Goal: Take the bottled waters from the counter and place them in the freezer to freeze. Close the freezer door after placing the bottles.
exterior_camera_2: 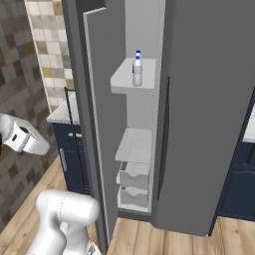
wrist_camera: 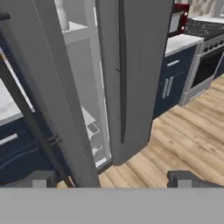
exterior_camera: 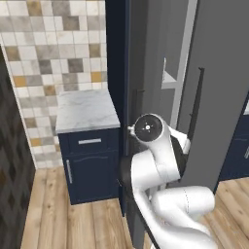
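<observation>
The claw (wrist_camera: 109,178) stood with its jaws wide apart and nothing between them; its two dark tips rose at the bottom of the hand view, one at each side, close to the outer face of the freezer door (wrist_camera: 52,87); the door's thin black bar handle (wrist_camera: 30,118) ran just beside the left tip, though whether it touched could not be told. Past the door the freezer (exterior_camera_2: 209,124) stood part open, its pale shelves (exterior_camera_2: 133,82) and white drawers (exterior_camera_2: 133,175) showing in the gap; the bottled waters (exterior_camera_2: 137,68) stood upright on the upper shelf, one close behind the other, so that only the near one read clearly and the far one showed as a second blue cap. To the left, the counter (exterior_camera: 87,109) lay beside the freezer, above its navy cabinet (exterior_camera: 92,165).

By that reckoning the bottles were placed and the door was what remained. The door would likely handle as a stiff, fairly heavy slab swinging on its hinge, smooth and slippery on its flat face; the bar handle seemed the surest hold, or a flat push on the outer face near the free edge, far from the hinge, where least force would be needed.
</observation>
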You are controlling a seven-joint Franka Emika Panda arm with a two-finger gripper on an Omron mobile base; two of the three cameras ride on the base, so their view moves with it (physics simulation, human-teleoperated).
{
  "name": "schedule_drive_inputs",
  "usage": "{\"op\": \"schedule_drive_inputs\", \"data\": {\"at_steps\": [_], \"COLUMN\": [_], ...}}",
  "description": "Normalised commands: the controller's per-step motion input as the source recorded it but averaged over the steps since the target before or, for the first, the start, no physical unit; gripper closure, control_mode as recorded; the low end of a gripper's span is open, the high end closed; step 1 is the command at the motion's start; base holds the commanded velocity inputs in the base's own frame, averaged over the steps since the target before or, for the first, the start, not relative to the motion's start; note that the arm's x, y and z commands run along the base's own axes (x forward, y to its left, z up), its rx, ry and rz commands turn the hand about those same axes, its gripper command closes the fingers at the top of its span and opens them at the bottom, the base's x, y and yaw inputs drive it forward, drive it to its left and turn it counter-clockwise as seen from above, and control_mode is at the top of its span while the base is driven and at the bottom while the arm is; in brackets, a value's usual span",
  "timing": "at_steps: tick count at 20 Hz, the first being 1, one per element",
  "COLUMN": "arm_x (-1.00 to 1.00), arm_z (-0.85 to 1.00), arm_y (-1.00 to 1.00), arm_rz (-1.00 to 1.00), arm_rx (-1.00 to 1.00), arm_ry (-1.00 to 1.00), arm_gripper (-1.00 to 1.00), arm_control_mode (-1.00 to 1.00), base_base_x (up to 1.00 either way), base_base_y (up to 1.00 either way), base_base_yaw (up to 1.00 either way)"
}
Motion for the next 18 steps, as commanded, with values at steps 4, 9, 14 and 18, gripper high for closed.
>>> {"op": "schedule_drive_inputs", "data": {"at_steps": [4,9,14,18], "arm_x": [0.57,0.69,0.53,0.38], "arm_z": [0.00,0.00,0.00,0.00], "arm_y": [0.50,0.19,0.00,0.17], "arm_rz": [-0.41,-0.34,-0.06,-0.09], "arm_rx": [-0.19,-0.10,0.00,0.00], "arm_ry": [-0.27,-0.09,0.03,0.01], "arm_gripper": [-1.00,-1.00,-1.00,-1.00], "arm_control_mode": [-1.00,-1.00,-1.00,-1.00], "base_base_x": [0.00,0.00,0.00,0.00], "base_base_y": [0.00,0.00,0.00,0.00], "base_base_yaw": [0.00,0.00,0.00,0.00]}}
